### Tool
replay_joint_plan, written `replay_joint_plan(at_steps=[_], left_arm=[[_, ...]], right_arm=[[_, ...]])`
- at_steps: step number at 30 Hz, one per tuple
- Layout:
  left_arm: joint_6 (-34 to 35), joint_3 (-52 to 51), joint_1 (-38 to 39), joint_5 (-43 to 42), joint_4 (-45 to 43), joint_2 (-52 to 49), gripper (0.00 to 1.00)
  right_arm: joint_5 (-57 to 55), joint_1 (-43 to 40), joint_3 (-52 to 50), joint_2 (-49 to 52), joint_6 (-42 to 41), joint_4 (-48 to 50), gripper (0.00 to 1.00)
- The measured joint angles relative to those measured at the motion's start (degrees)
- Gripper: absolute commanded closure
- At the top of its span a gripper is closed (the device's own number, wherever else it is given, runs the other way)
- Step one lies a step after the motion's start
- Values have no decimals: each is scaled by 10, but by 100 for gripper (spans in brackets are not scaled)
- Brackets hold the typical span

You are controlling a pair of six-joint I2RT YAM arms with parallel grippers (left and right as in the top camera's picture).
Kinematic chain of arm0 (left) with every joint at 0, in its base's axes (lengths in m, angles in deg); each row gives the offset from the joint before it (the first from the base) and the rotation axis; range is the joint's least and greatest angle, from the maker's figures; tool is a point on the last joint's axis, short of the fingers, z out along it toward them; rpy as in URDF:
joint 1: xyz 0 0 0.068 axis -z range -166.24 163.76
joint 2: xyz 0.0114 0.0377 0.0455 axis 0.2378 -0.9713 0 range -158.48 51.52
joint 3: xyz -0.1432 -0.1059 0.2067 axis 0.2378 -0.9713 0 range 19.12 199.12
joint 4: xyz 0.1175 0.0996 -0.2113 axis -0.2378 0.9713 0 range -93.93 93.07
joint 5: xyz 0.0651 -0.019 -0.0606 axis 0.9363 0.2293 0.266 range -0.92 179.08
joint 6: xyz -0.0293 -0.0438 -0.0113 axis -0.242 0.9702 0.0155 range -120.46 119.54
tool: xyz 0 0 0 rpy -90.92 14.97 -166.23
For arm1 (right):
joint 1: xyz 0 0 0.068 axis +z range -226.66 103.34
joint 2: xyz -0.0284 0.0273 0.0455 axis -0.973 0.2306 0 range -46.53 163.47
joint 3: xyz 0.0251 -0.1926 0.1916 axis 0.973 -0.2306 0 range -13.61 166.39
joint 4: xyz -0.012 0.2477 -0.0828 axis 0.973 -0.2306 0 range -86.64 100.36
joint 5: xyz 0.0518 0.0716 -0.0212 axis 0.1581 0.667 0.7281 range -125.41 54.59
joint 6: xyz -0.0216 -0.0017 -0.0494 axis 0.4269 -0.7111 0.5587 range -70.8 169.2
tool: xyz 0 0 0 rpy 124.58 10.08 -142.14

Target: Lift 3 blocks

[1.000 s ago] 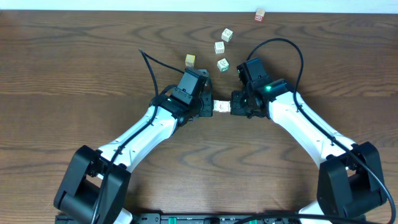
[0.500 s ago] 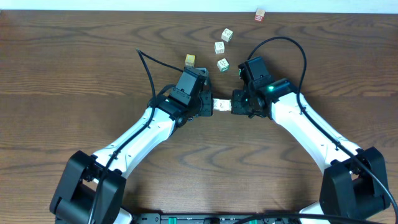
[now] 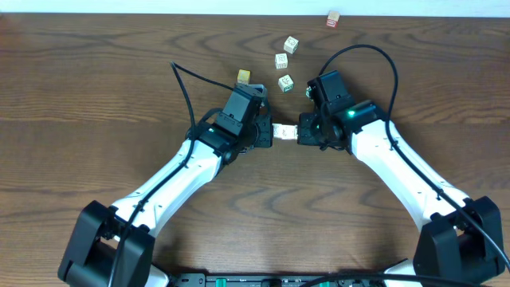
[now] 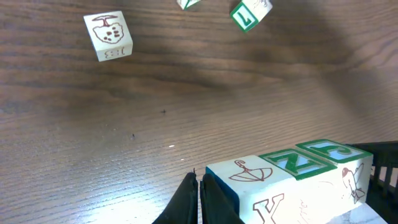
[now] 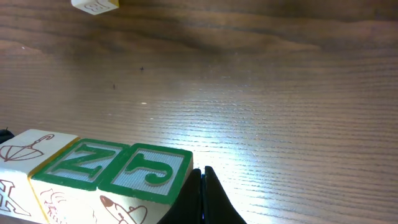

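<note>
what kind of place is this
Probably a robot lab test bench: a white left arm and right arm at a wood-grain table, a row of three letter blocks pressed between them, loose letter cubes nearby.

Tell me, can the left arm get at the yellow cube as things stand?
Probably not now. The yellow cube lies close beyond the left gripper, bare table between, but that shut gripper presses the row of three blocks against the right gripper; leaving would likely drop them.
</note>
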Motion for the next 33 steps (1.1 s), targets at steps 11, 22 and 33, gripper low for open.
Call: replay_joint_plan(at_steps=[11, 22, 33], left_arm=[[0, 0, 0, 1, 0, 20, 93], [0, 0, 0, 2, 0, 29, 93], [0, 0, 0, 3, -1, 31, 93]], right_arm=[[-2, 0, 20, -6, 0, -21, 99], [-2, 0, 26, -12, 0, -25, 99], [-2, 0, 30, -12, 1, -30, 99]])
